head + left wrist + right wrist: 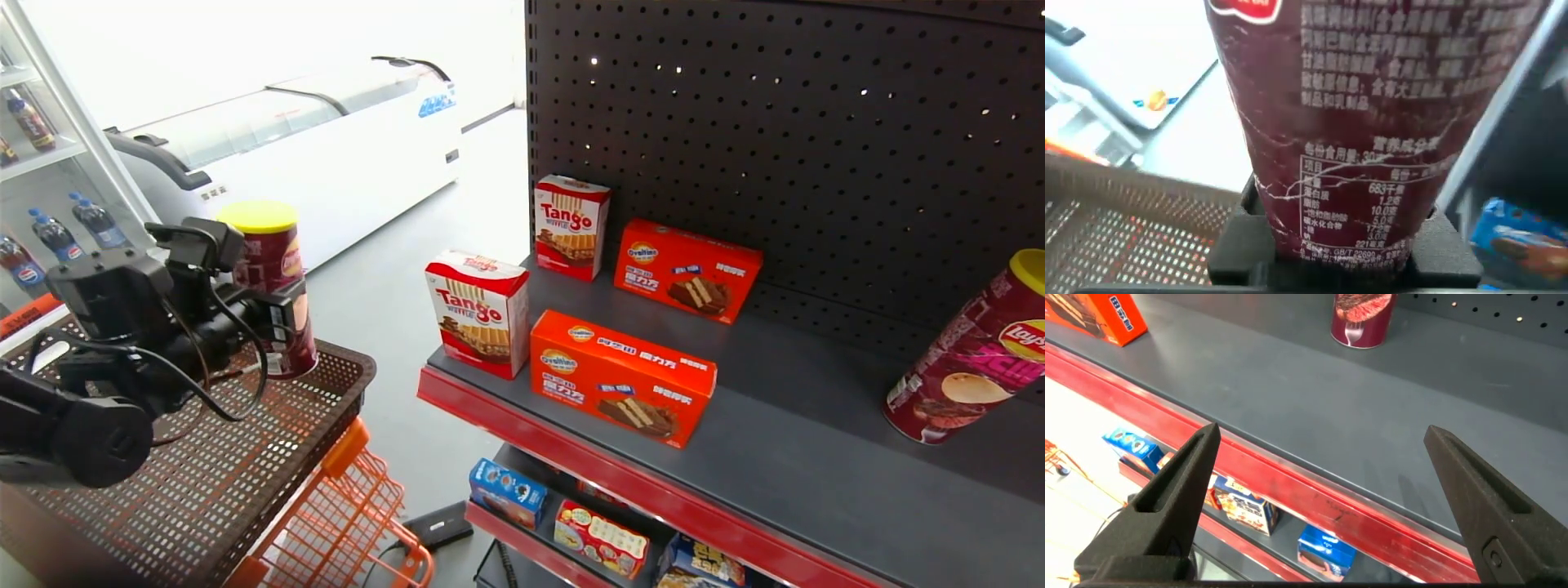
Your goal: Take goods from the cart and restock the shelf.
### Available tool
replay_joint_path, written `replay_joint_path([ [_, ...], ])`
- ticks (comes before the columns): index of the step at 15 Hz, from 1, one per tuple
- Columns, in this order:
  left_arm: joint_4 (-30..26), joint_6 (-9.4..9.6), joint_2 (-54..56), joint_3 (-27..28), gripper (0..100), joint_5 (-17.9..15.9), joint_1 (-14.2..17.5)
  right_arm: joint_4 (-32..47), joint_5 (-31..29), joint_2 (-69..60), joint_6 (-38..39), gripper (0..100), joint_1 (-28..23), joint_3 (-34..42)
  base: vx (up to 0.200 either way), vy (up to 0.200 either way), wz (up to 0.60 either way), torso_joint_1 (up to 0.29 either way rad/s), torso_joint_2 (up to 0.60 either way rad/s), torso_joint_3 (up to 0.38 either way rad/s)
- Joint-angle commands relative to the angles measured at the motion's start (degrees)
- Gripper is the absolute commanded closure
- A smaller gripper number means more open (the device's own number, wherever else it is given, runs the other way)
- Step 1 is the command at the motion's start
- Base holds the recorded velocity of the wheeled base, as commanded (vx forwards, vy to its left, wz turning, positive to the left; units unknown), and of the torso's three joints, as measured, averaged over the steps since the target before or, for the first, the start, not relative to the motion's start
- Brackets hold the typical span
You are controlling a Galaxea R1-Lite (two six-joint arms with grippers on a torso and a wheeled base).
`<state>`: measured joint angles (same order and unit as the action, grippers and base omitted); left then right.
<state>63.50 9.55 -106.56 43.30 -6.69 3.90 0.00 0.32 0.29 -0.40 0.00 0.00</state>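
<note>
A dark red chips can point(269, 253) with a yellow lid is held upright above the brown mesh cart basket point(245, 457). My left gripper point(279, 320) is shut on its lower part; the left wrist view shows the can point(1364, 122) clamped in the left gripper point(1343, 253). On the grey shelf point(800, 441) stand two wafer boxes point(478, 314), two orange boxes point(620, 377) and a second chips can point(971, 359) at the right end. My right gripper point(1321, 433) hangs open above the shelf's red front edge point(1290, 486), short of that can point(1362, 318).
The basket sits on an orange wire cart point(351, 523) left of the shelf. A white chest freezer point(326, 155) and a drinks cooler point(49, 163) stand behind. Snack packs point(600, 535) fill the lower shelf. Bare shelf board lies between the orange boxes and the right can.
</note>
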Motion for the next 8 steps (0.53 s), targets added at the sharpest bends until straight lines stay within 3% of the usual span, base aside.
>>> replay_joint_path([
  [1,-6.1,-1.81,10.9,4.7,100,-3.2,-0.8,0.0,0.0,0.1,0.0,0,0.0,0.0,0.000,0.000,0.00,0.000,0.00,0.000],
  [6,-7.6,-2.25,11.5,7.9,100,-3.3,-3.5,0.0,0.0,0.1,0.0,0,0.0,0.0,0.000,0.000,0.00,0.000,0.00,0.000],
  [7,-8.0,-2.43,13.0,6.6,100,-4.3,-9.2,0.0,0.0,0.1,0.0,0,0.0,0.0,0.000,0.000,0.00,0.000,0.00,0.000],
  [8,-8.5,-2.87,13.7,6.4,100,-4.8,-10.6,0.0,0.0,0.1,0.0,0,0.0,0.0,0.000,0.000,0.00,0.000,0.00,0.000],
])
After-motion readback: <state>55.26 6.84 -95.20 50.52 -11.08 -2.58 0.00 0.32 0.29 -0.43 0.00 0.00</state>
